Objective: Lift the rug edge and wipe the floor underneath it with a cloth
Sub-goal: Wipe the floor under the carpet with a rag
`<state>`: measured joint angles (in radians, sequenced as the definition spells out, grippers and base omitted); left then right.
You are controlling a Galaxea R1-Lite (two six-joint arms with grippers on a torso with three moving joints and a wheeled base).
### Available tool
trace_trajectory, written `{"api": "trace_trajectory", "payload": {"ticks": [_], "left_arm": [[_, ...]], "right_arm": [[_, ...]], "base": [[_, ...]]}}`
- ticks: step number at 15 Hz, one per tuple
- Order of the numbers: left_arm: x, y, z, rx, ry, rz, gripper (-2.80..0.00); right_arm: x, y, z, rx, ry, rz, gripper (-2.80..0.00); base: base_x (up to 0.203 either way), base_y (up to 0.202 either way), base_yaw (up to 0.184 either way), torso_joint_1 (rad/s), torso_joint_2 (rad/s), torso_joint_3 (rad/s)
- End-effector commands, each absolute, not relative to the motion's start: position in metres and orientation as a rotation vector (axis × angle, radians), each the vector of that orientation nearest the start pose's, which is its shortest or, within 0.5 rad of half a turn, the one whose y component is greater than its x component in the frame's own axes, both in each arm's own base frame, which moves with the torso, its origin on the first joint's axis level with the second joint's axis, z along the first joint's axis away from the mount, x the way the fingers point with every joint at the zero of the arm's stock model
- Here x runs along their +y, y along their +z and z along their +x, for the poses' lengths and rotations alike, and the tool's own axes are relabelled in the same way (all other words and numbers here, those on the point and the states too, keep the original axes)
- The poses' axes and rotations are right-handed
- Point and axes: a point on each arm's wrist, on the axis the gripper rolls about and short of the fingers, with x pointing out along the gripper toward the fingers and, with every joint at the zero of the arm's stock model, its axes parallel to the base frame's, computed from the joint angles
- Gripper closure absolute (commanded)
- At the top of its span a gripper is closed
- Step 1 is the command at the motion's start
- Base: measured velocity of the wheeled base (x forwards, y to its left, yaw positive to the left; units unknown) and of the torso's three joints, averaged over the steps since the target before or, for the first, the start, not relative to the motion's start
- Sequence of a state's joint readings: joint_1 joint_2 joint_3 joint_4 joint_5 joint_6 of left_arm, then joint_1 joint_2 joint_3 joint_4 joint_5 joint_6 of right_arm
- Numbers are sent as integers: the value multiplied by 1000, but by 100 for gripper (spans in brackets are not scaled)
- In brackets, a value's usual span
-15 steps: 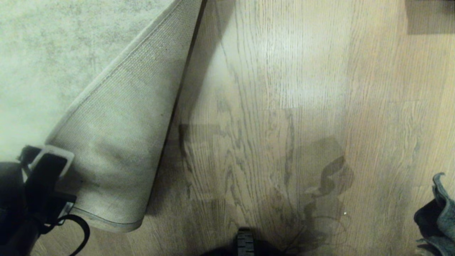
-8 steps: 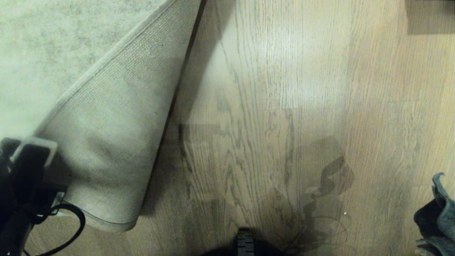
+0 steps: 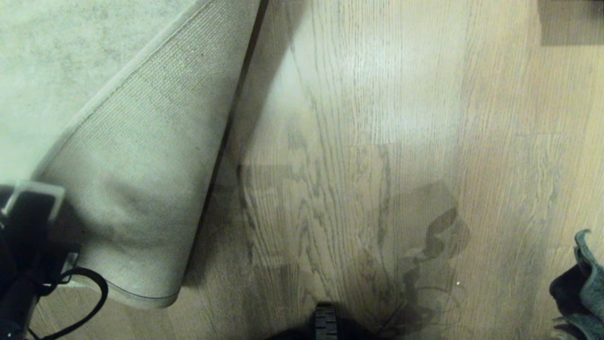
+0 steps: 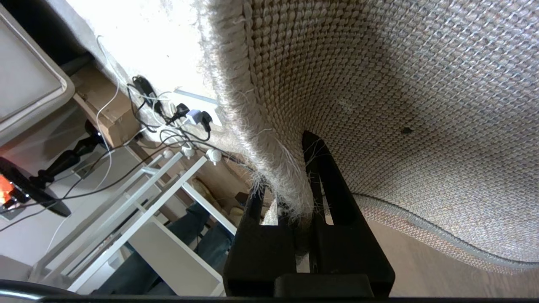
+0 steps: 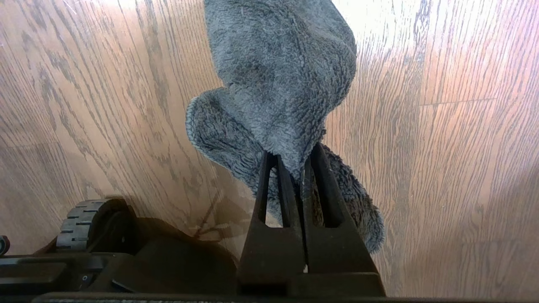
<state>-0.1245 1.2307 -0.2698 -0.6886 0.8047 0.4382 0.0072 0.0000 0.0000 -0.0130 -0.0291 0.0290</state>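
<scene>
The left gripper (image 4: 290, 198) is pinching the rug edge (image 4: 269, 139) between its 2 black fingers, frayed border threads showing on both sides of the grip. In the head view the rug edge (image 3: 141, 189) is folded back over the rug's own pile at the left side of the floor (image 3: 377, 118), mesh backing upward, with the lifted corner near the bottom left and a dark shadow line along the fold.

The right gripper (image 5: 294, 168) is clamped tight on the cloth (image 5: 278, 71), which hangs over bare floor (image 5: 463, 147); in the head view the cloth (image 3: 585, 283) shows only at the right edge, well apart from the fold.

The step in hand looks like peeling the rug back far enough to bare the planks. To do it well, the left arm should keep its pinch firm and carry the edge further left and slightly up, so that the fold does not sag back onto the bared strip. Only then should the cloth cross over, laid flat against the wood and swept along the grain close to the fold line.

Against 1 second ago, the left gripper and the folded flap sit further left, and the fold line has retreated, baring slightly more floor. The strip beside the fold is in shadow, so whether it is dirty cannot be told.
</scene>
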Motion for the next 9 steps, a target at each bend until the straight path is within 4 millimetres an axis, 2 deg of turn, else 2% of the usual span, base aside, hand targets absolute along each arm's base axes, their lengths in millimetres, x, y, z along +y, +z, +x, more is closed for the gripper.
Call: {"api": "trace_trajectory", "payload": {"ticks": [1,4,9], "left_arm": [[-3,154,157,410,613,553,0],[-4,150,158,432,596,563,0],[-16,137,159,455,438,594,0]], "right_arm": [[-1,77,-23,-14,-21,29,0],[-1,77,-23,-12,-19,8,0],[-1,77,-23,-12,-13,2,0]], "base": [[0,0,0,0,0,0],[0,0,0,0,0,0],[0,0,0,0,0,0]]}}
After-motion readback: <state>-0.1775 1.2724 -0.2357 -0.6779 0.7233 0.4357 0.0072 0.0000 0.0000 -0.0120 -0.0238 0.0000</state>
